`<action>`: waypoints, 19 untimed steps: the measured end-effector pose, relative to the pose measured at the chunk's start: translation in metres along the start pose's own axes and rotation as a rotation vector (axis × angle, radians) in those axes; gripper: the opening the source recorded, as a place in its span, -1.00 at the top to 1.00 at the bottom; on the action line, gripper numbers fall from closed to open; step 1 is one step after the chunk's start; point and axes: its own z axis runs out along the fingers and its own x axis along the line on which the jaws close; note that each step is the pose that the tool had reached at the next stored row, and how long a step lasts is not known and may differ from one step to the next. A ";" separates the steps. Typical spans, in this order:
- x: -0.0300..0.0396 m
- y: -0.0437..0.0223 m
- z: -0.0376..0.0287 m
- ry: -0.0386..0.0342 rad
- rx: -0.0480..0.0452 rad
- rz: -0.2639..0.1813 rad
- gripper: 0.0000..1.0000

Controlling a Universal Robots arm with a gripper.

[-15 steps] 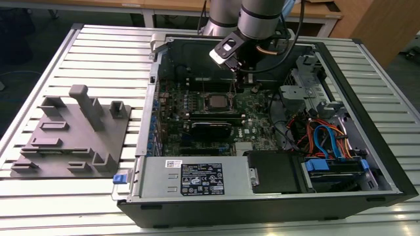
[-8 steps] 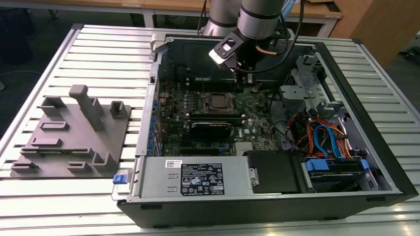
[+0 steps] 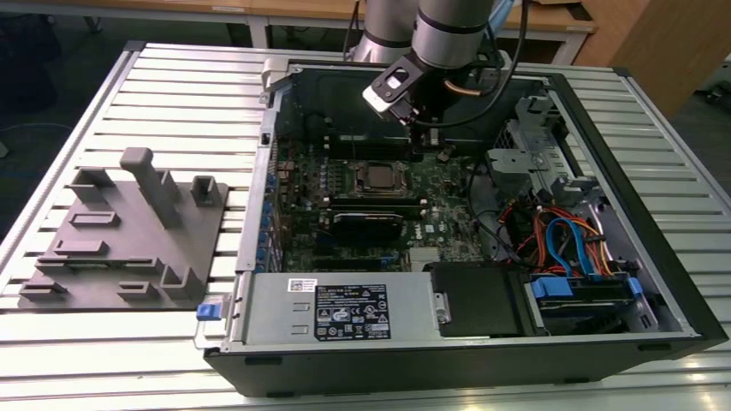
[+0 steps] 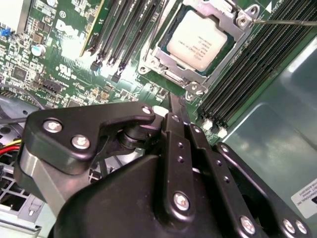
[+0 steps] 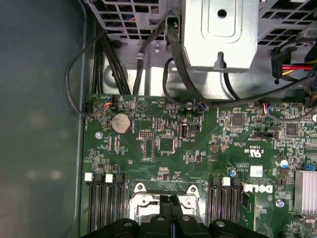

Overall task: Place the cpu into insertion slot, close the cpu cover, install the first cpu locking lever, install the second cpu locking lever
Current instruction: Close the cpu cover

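Gripper (image 4: 176,103), fingers pressed together with nothing visible between them, tips just beside a corner of the cpu cover (image 4: 159,59), which lies flat over the cpu (image 4: 197,42) seated in the insertion slot (image 4: 225,53), on the green motherboard (image 3: 443,184) inside the open computer case (image 3: 686,300).

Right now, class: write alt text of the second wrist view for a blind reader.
A pale silver-grey square cpu sits under a dark-silver metal frame cover on a green circuit board, between long black memory slots. The shut black gripper hangs near the cover's corner.
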 end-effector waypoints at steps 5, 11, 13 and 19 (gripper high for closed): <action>0.0001 -0.0103 0.0048 -0.0001 0.0006 0.000 0.80; 0.0004 -0.0277 0.0100 0.0000 0.0040 0.000 0.80; 0.0005 -0.0340 0.0118 -0.0001 0.0048 0.000 0.80; 0.0007 -0.0446 0.0177 0.0000 0.0059 -0.002 0.80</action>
